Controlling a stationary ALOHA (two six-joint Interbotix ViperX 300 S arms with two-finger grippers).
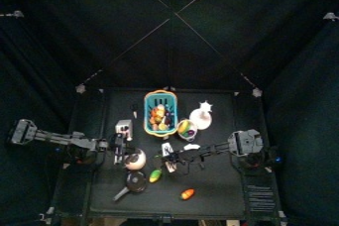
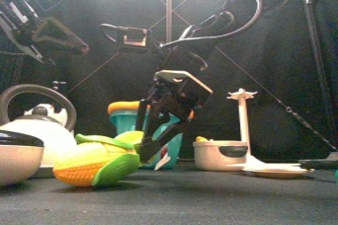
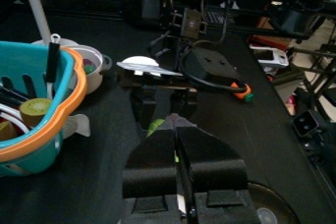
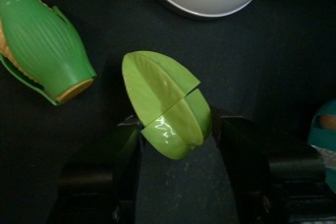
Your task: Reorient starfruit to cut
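Starfruit (image 4: 168, 105) sits between my right claw (image 4: 171, 130) jaws, spread wide either side; grip unclear. Left claw (image 3: 180, 159) looks shut, holding nothing.

1 starfruit (image 4: 168, 105), 1 corn (image 4: 42, 43), 1 basket (image 3: 53, 120), 1 kettle (image 2: 30, 120)

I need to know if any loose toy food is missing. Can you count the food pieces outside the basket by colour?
Yellow-green: 1, the starfruit
Green with yellow: 1, the corn
Orange: 1, a small piece near the table's front edge
Total: 3, plus the food in the white pot
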